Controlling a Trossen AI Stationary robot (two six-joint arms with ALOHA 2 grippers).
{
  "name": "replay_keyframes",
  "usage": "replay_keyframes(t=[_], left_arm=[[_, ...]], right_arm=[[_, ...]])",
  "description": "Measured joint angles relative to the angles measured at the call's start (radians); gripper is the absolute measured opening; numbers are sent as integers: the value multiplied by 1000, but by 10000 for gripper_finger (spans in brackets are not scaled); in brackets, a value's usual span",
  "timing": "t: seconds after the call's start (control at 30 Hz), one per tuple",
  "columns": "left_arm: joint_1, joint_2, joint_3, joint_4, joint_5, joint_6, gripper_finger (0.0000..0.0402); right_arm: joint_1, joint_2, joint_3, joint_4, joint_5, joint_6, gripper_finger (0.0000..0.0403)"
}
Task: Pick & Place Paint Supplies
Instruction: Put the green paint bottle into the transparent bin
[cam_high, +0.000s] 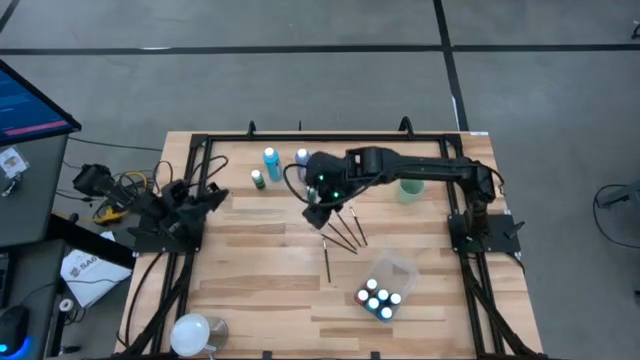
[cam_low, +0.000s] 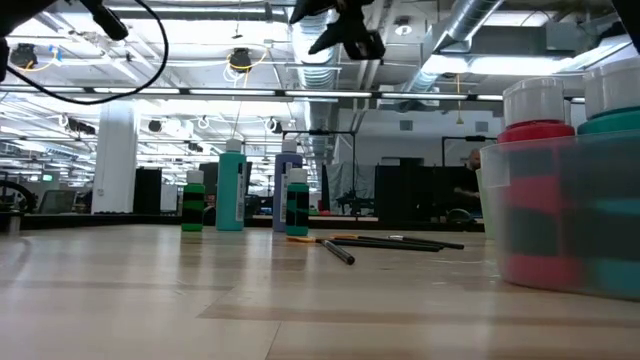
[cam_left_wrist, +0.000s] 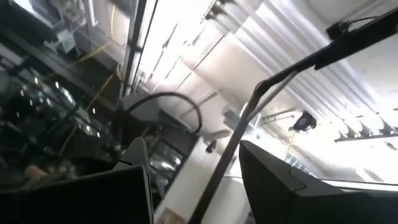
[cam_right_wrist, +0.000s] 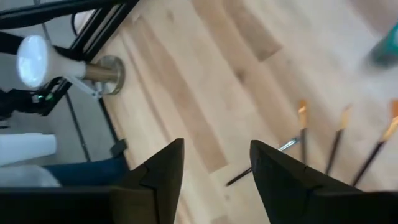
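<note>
— Nearest the low camera, what is seen?
— Bottles (cam_low: 560, 190) packed in the tub (cam_low: 545, 250), frame right.
— And the brushes (cam_high: 345, 232)?
— Fanned mid-worktop, under the right gripper (cam_high: 318, 215), parted and empty. One handle should be straddled squarely before closing. The left gripper (cam_high: 208, 197) is moving, released, frame left.

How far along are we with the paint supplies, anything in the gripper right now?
Done: several bottles stand in the clear tub. In hand: nothing; the right gripper hangs open and empty above the table near the paintbrushes. Left: those brushes lie loose on the table, and the bottles at the far side stand outside the tub. The left gripper moves, open, at the left edge.
</note>
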Motion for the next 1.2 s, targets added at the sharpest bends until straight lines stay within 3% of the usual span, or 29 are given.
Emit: replay_keyframes(t=[0.2,0.4,0.47,0.63,0.7,0.83,1.2], left_arm=[[0,-103,0,-52,-97,93,132],[0,-223,19,-287,-138,70,132],[0,-267,64,-434,-144,66,132],[0,-342,277,-1005,-155,16,132],[0,-349,346,-1154,-160,8,132],[0,-350,385,-1193,-160,52,132],[0,-354,283,-1199,-75,66,132]], right_arm=[[-51,0,0,-3,28,-114,218],[-82,0,0,2,230,-230,228],[-93,3,0,3,275,-254,226],[-115,24,-21,33,308,-265,224],[-123,19,-58,123,308,-259,224],[-140,23,-151,245,308,-202,223],[-163,20,-324,453,314,-151,223]])
